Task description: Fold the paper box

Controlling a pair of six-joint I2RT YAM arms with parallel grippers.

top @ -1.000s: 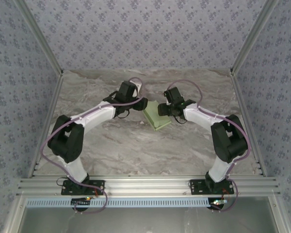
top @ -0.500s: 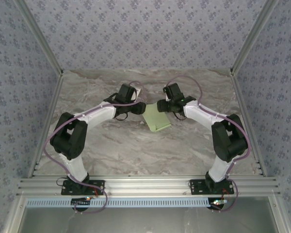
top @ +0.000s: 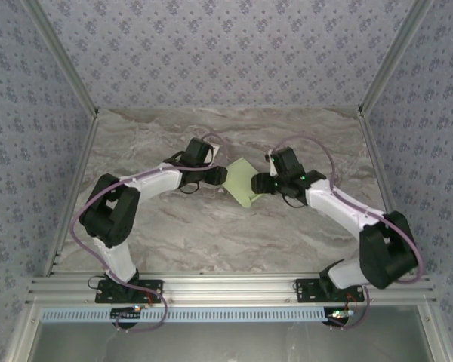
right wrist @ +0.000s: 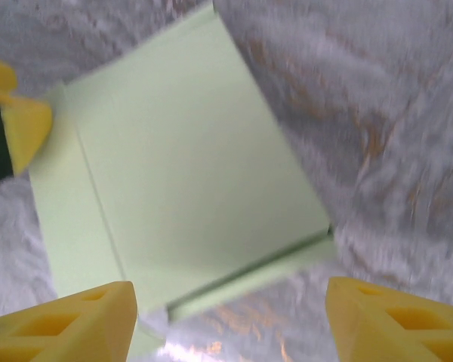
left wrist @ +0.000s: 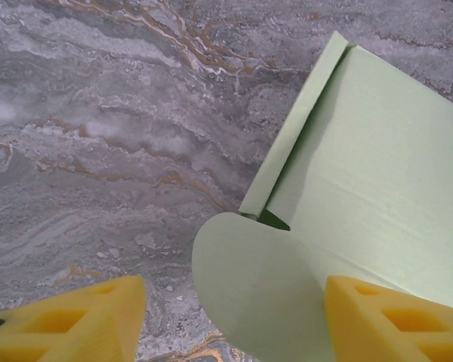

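near the middle of the marble table (top: 174, 234), a little toward its far side, the box (top: 241, 181) lies flat, turned like a diamond with 1 corner toward the far edge. it is pale green card. the left gripper (top: 222, 176) sits just at its left corner and the right gripper (top: 261, 183) just at its right corner, so the box lies between the 2 arms.

from the left wrist, the box (left wrist: 370, 181) takes the right side: 1 broad flat panel, 1 narrow strip folded along its left edge, and 1 rounded flap (left wrist: 241, 286) sticking out at the near end over the marble. a small dark gap shows where flap and strip meet. the left gripper (left wrist: 234, 324) has its 2 yellow fingers spread wide. 1 finger hangs over bare marble, clear of the flap. the other stands in front of the panel, and whether it touches the card cannot be told. the flap lies between them, unpinched.

from the right wrist the picture is blurred. the box (right wrist: 189, 166) lies ahead of the fingers, a flat panel with a narrow strip down its left side and another along its near edge. the right gripper (right wrist: 230, 320) also has its fingers spread wide, with the box's near corner between them and marble showing between the right-hand finger and the card, so it grips nothing. a yellow fingertip (right wrist: 19, 124) of the left gripper shows at the box's far left corner; contact there cannot be told.
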